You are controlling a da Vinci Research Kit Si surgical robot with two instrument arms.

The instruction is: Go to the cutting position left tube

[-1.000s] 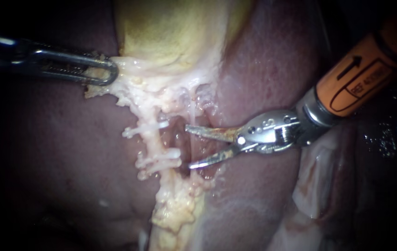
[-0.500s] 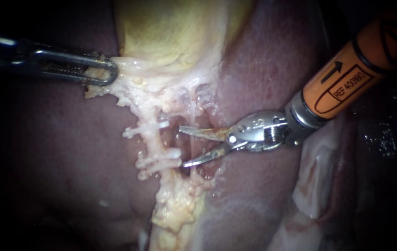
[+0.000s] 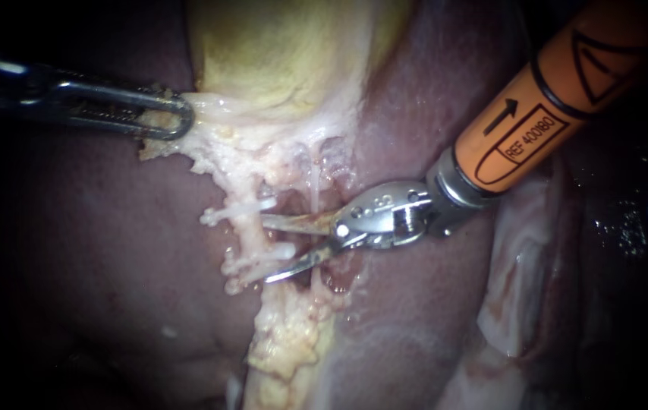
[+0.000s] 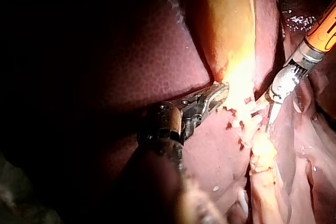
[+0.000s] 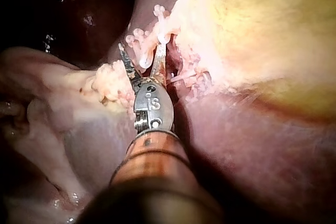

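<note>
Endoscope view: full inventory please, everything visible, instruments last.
liver: 1, dark red-brown, surrounds everything
gallbladder: 1, yellow, top centre
pale tissue: 1 band, whitish, under the gallbladder
left tube: 1, pale, runs down the centre
clips: at least 2, white, across the left tube
fatty tissue: 1 clump, yellow-white, bottom centre
left instrument: 1, dark metal, from left, shut on the pale tissue
right instrument: 1, silver tip, orange shaft, from upper right, blades open beside the left tube
</note>
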